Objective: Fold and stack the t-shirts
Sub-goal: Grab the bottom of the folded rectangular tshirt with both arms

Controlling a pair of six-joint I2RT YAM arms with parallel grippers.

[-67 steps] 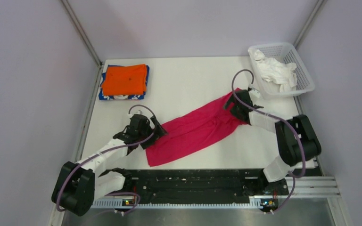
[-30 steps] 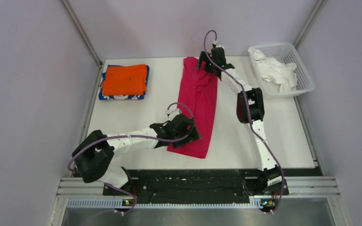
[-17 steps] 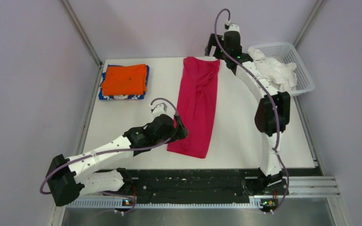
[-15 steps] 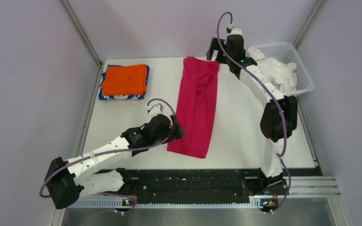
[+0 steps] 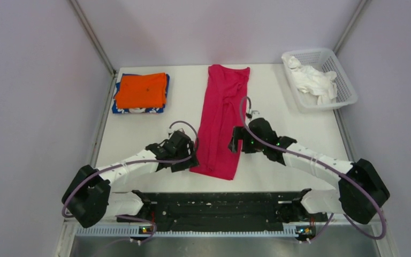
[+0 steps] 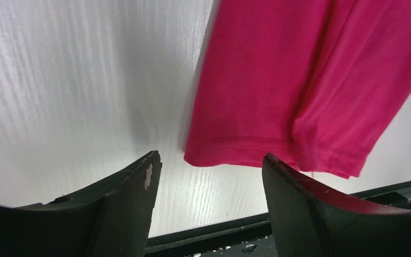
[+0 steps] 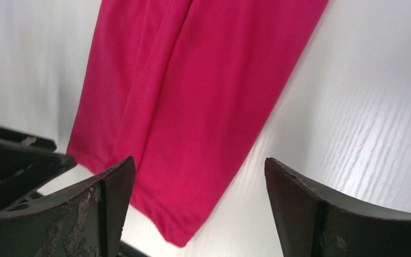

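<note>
We see the magenta-red t-shirt (image 5: 223,126) lying as a long narrow strip down the middle of the white table (image 5: 192,91), its near hem between our two arms. The orange t-shirt (image 5: 141,90) sits folded on the blue t-shirt (image 5: 116,108) at the far left corner. Our left gripper (image 6: 210,159) hangs low just left of that hem, jaws apart with nothing between them, and our right gripper (image 7: 199,160) hovers over the strip's right edge, spread wide and likewise empty.
</note>
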